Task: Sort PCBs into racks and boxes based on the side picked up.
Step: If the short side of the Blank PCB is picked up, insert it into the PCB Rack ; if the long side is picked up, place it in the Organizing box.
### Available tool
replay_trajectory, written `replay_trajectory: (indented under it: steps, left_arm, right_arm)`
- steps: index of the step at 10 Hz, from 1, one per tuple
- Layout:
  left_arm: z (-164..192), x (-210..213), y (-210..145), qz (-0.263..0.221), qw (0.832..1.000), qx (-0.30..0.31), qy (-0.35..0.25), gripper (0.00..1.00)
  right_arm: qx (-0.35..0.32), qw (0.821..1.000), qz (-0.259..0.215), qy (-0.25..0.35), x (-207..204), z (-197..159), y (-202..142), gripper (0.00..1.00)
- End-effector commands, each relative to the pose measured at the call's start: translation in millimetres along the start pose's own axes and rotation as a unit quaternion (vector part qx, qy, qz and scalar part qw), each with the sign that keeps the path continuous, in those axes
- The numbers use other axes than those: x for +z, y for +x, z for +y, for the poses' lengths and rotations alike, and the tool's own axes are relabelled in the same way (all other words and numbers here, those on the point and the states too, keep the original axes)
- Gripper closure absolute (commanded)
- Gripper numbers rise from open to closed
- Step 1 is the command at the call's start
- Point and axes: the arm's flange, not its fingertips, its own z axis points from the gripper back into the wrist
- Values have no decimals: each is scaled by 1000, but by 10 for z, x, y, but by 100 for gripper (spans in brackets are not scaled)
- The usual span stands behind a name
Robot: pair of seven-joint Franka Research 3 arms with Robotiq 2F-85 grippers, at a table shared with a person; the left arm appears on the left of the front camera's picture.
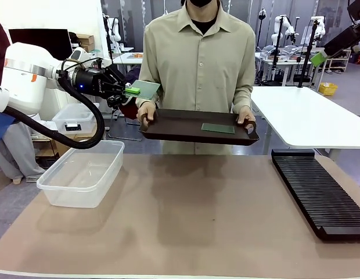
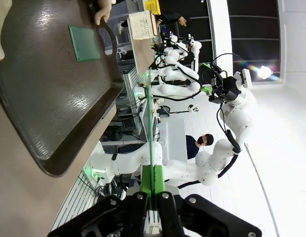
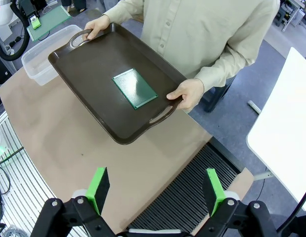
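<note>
Front view: the rack is running off the right edge, its outer side being cut. The left claw is covering one edge of the held PCB. Left wrist view: that board is showing edge-on, face untellable. Right wrist view: the tray is hiding part of the tub; the tray PCB is showing markings too small to tell.

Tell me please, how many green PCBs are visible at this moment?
2. One PCB is clamped in the shut left gripper, in the air beside the dark tray. The other PCB lies flat on that tray, which the person holds. None seems hidden.
</note>
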Motion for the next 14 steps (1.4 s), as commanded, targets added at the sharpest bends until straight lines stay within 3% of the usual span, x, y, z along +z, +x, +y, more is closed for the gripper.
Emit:
replay_trajectory:
  steps: [1,6,9,11,14]
  left_arm:
    - [-17,5,-4,1,1000,-1,-9,100]
    - [0,0,0,0,1000,0,0,97]
    - [-88,231,-212,50,987,21,150,97]
    - [-188,350,-402,48,970,33,234,97]
    - [-223,561,-655,41,925,60,372,97]
  right_arm:
    - [4,1000,0,3,-8,9,-29,0]
    - [4,1000,0,3,-8,9,-29,0]
    - [4,1000,0,3,-8,9,-29,0]
    - [4,1000,0,3,-8,9,-29,0]
    - [4,1000,0,3,-8,9,-29,0]
